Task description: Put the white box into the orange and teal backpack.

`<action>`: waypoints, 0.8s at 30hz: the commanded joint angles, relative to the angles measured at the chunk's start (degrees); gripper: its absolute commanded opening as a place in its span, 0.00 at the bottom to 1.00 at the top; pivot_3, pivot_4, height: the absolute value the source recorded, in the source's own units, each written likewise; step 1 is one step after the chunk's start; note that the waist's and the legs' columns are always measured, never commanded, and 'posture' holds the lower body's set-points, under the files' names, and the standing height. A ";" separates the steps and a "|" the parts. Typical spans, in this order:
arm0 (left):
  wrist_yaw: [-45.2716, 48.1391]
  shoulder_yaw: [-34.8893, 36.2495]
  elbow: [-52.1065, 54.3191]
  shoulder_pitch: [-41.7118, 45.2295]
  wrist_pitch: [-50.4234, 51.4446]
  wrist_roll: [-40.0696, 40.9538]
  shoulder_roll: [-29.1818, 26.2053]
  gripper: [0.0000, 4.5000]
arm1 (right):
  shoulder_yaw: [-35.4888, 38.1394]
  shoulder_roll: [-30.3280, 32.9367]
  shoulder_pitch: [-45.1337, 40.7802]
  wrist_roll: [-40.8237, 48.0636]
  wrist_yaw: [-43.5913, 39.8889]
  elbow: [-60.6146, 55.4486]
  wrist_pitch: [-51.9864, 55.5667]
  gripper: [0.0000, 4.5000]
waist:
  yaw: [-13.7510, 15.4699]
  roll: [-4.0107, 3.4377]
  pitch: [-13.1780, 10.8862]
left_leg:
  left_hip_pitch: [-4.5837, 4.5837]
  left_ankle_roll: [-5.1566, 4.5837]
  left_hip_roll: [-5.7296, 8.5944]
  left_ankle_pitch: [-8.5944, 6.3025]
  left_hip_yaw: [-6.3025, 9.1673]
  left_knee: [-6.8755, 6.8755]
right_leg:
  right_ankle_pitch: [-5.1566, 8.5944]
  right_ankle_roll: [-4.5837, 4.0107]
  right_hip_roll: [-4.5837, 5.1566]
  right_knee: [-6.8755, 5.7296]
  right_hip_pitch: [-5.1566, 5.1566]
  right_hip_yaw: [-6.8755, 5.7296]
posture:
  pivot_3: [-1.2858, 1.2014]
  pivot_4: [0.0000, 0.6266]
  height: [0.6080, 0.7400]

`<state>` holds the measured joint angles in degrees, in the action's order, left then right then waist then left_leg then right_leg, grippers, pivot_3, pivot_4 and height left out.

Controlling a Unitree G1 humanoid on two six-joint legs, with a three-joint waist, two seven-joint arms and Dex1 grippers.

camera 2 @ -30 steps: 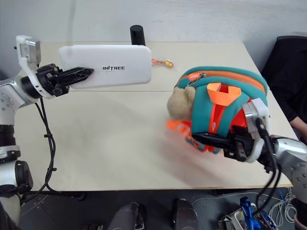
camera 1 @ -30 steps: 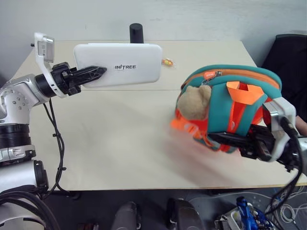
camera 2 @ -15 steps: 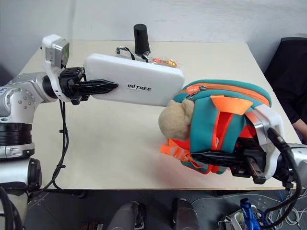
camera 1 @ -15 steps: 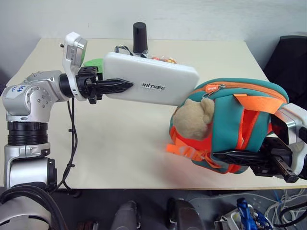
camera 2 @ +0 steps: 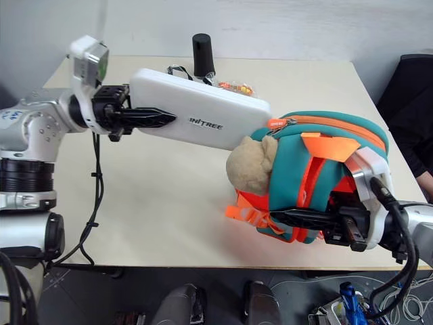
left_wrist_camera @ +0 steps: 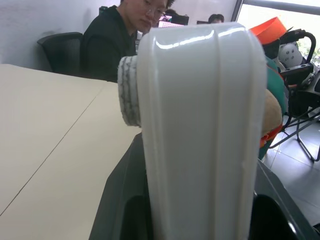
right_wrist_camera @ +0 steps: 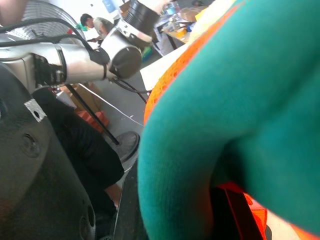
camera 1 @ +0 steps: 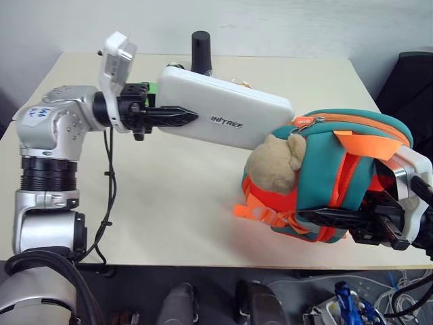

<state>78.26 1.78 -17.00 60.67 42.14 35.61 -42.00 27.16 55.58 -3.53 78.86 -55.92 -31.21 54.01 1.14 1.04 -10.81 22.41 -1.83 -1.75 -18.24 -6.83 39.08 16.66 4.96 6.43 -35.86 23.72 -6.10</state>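
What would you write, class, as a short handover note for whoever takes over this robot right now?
Left gripper: shut on the white box, held level above the table, far end touching the backpack by its zipper.
Right gripper: shut on the backpack, held near the table's front edge.
Done: both things gripped, box brought up to the backpack.
Left: get the box through the opening, which I cannot confirm is unzipped, then let go.

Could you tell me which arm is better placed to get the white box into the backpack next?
The left. Its tool grips the white box, whose far end meets the orange and teal backpack; the right tool holds the backpack.
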 commanded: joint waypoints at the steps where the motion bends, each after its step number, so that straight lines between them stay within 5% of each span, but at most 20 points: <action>1: 2.70 1.78 1.70 1.73 -0.84 1.00 -1.80 0.29 | 0.01 -0.28 -0.51 0.30 -0.04 -0.32 -1.09 0.00 | 0.12 0.00 0.00 | 0.00 0.00 0.00 0.00 0.01 0.00 | 0.00 0.00 0.00 0.01 0.00 0.01 | 0.52 0.24 1.00; 8: 1.32 -2.81 4.53 -2.11 -5.51 -2.81 2.18 0.29 | -0.82 0.12 -1.88 0.73 0.66 -0.48 -1.15 0.00 | 0.41 0.00 0.00 | -0.01 -0.03 0.05 0.00 0.03 0.02 | 0.00 0.00 0.05 0.03 -0.04 0.01 | 0.52 0.24 1.00; 24: -0.56 -14.11 -3.97 2.76 -17.80 -12.73 25.01 0.29 | -2.10 1.13 -0.77 0.13 -2.29 -5.46 -1.46 0.00 | 0.31 0.03 -0.01 | 0.04 -0.18 0.11 -0.03 0.01 0.04 | -0.09 0.15 0.03 0.15 -0.07 0.01 | 0.52 0.24 1.00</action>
<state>77.42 -11.69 -21.30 61.81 26.08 23.05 -18.60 24.85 56.26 -4.06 78.82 -57.77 -34.97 53.78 1.45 1.06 -10.82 22.44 -2.01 -1.64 -18.28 -6.83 39.11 16.57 5.12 6.46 -35.64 23.65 -6.09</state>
